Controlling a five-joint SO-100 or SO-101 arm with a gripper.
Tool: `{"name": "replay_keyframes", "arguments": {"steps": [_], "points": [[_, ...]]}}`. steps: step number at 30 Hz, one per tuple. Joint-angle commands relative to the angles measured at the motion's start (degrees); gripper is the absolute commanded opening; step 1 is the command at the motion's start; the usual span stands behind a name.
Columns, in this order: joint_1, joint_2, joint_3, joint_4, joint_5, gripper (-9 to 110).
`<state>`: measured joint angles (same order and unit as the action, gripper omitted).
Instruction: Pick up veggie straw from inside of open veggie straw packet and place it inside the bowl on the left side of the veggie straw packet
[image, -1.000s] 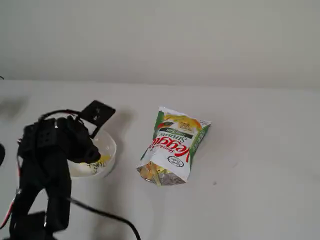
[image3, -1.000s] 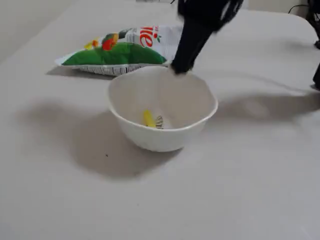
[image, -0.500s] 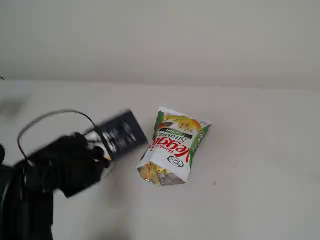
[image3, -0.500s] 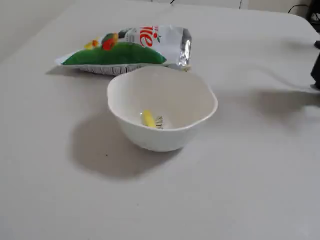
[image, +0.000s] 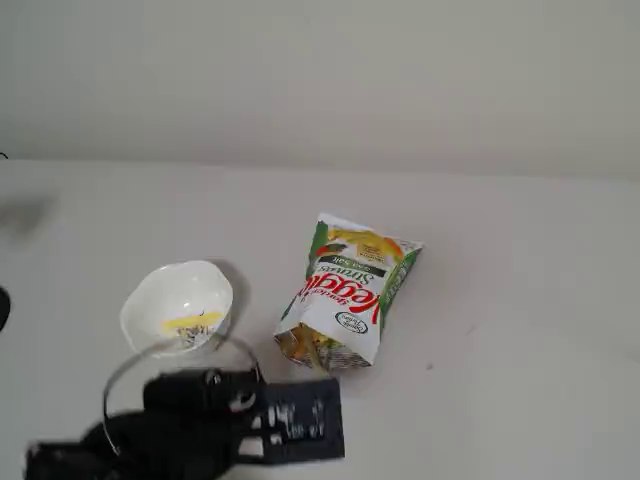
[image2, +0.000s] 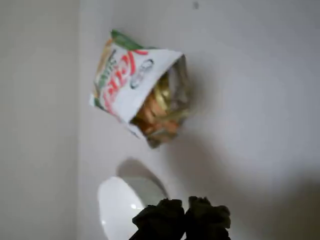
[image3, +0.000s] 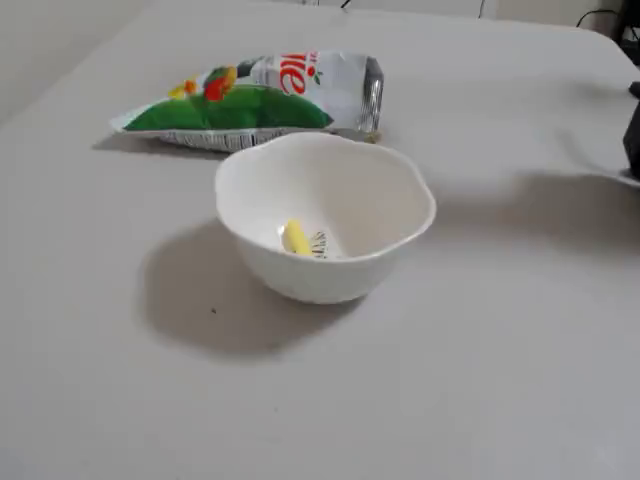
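Veggie straw (image3: 295, 238) lies in the bowl (image3: 400, 196); veggie straw packet (image: 345, 290) just beside it, mouth open; my gripper (image2: 184, 214) is clear of both, jaws look pressed together, nothing pinched; risk I see: sweeping low, clipping the rim, tipping the bowl.

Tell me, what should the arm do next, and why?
Probably nothing more than pull back and rest. One pale yellow veggie straw already lies inside the white bowl, beside the open packet. In the wrist view the gripper looks shut with nothing between its tips, away from both. If more straws are wanted, the next move would be toward the packet's open mouth.
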<state>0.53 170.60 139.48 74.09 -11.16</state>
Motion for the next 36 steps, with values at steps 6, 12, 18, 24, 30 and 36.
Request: {"name": "replay_keyframes", "arguments": {"steps": [6,12,18,24,30,36], "points": [[-11.2,19.8,22.6,-2.5,-3.7,0],[-12.5,20.0,31.9,-4.8,-1.9,0],[-11.7,20.0,33.0,-5.3,-0.6,0],[-11.7,20.0,33.0,-5.3,-0.7,0],[-11.7,20.0,33.0,-5.3,-0.7,0],[-11.7,20.0,33.0,-5.3,-0.7,0]]}}
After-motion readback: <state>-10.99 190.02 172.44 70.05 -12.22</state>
